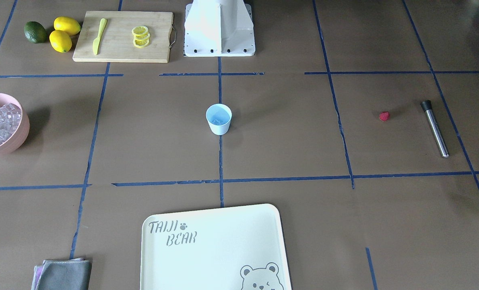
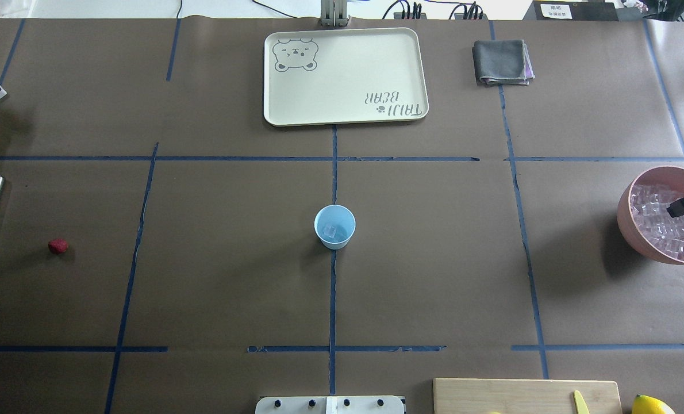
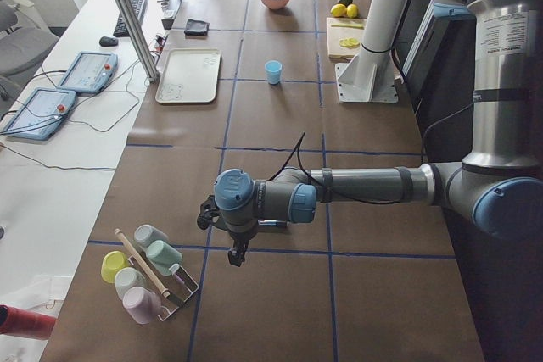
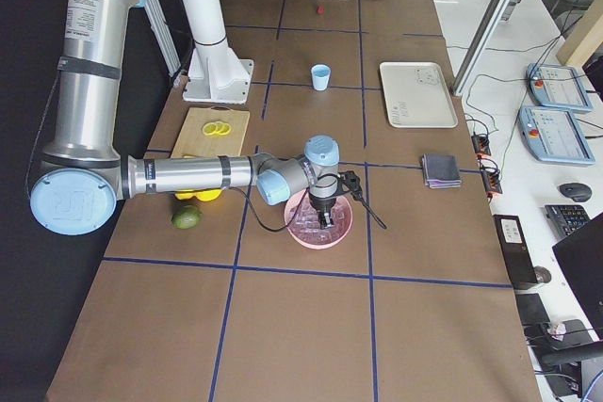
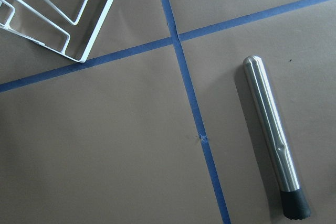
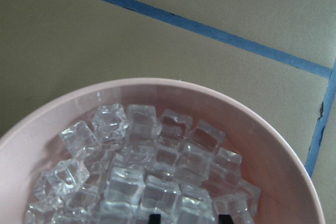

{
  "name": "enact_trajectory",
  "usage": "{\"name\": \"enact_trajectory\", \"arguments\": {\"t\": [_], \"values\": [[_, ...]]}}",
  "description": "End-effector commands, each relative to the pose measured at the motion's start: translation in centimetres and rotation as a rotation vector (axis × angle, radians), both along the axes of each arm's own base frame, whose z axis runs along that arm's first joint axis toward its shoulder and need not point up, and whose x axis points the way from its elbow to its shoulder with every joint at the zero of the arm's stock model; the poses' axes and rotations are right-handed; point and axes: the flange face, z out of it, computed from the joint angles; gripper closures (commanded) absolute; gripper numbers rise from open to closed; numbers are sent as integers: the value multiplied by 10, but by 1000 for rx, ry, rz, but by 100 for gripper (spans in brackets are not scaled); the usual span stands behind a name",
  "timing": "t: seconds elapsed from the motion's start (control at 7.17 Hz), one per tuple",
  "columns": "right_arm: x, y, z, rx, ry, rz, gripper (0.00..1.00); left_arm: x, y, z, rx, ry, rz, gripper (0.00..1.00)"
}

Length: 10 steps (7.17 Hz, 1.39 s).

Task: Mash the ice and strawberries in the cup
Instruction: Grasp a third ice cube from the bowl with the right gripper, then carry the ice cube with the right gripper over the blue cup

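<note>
The light-blue cup [image 2: 334,226] stands upright at the table's centre with a few clear ice cubes [image 2: 333,232] inside. More ice [image 6: 147,171] fills the pink bowl [image 2: 629,213] at the robot's right. My right gripper [image 6: 189,217] hangs over that ice, closing, its two dark fingertips [image 6: 154,217] apart just above the cubes. The red strawberry [image 2: 58,246] lies alone on the left side, next to a steel muddler [image 5: 273,140]. My left gripper [image 3: 233,247] hovers above the muddler's area and shows only in the exterior left view; I cannot tell its state.
A cream tray [image 2: 345,115] and a folded grey cloth [image 2: 502,62] lie at the far side. A cutting board [image 1: 122,56] with lemon slices and a yellow knife, two lemons [image 1: 64,34] and an avocado sit near the base. A white cup rack [image 5: 63,30] stands by the muddler.
</note>
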Motion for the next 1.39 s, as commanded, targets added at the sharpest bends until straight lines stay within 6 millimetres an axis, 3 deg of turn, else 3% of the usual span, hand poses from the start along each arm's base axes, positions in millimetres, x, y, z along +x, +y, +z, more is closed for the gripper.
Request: {"name": "enact_trajectory", "arguments": {"t": [0.0,0.14,0.28,0.42,0.56,0.7,0.84,0.98,1.12,1.25], "values": [[0,0,-3,2,-6,-1,95,0,0,0,-2,0,0,0],[1,0,-14,19,-18,-1,95,0,-1,0,1,0,0,0],[8,-3,-49,2,-15,17,96,0,-1,0,1,0,0,0],[10,-5,-112,-40,5,22,96,0,-1,-1,3,0,0,0],[4,-20,-189,-45,8,23,97,0,-1,-1,4,0,0,0],[-6,-42,-252,-54,9,34,98,0,-1,-1,4,0,0,0],[-34,-56,-310,-78,-5,59,98,0,-1,-1,4,0,0,0],[-89,-51,-350,-124,-35,96,98,0,-2,-2,6,0,0,0],[-132,-50,-383,-166,-56,140,98,0,-4,-2,6,-1,0,0],[-163,-43,-412,-176,-81,155,98,0,-4,-3,9,0,0,0]]}}
